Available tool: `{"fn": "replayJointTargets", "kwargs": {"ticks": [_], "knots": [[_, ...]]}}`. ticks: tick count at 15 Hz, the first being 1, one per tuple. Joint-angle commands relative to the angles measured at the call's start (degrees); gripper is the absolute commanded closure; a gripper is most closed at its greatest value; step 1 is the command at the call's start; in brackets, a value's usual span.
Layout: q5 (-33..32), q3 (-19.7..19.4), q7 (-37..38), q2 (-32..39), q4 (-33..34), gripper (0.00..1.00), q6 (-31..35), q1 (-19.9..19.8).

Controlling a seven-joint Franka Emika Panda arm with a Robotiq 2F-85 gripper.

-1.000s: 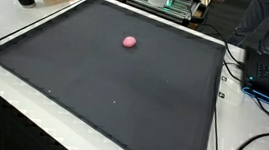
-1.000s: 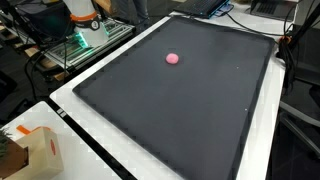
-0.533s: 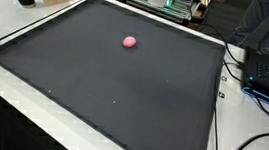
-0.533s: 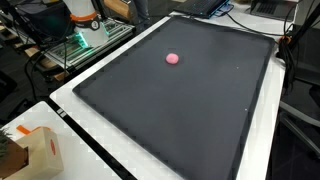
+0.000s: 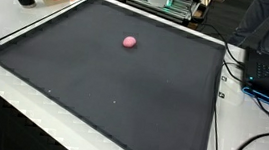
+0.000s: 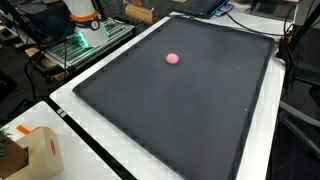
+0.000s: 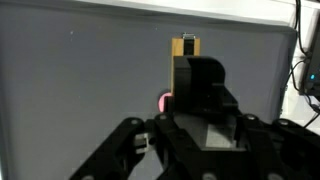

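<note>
- a small pink ball is seen lying alone on a large black mat, in the mat's far half in both exterior views.
- in the wrist view only a sliver of the pink ball is shown, just beside the dark body of the gripper and partly hidden by it.
- the gripper is seen from behind and above, over the mat; a tan piece is seen along its tip. the jaws are pinching that piece.
- no contact between the gripper and the ball can be made out.
- the mat is laid on a white table, whose surface is left showing as a border round it.
- a cardboard box is set on another white table beside the mat's in an exterior view, well apart from the ball.
- black cables are draped over the table beside the mat's edge.
</note>
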Motion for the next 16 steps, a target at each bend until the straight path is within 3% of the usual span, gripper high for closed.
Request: {"fn": "replayJointTargets", "kwargs": {"ticks": [1, 7, 16], "knots": [[4.1, -2.7, -5.9, 5.3, 2.6, 0.76, 1.9, 0.2], [10.3, -4.5, -14.6, 13.0, 4.4, 0.76, 7.2, -0.9], [18.4, -3.8, -23.5, 22.7, 6.6, 0.76, 13.8, -4.5]]}}
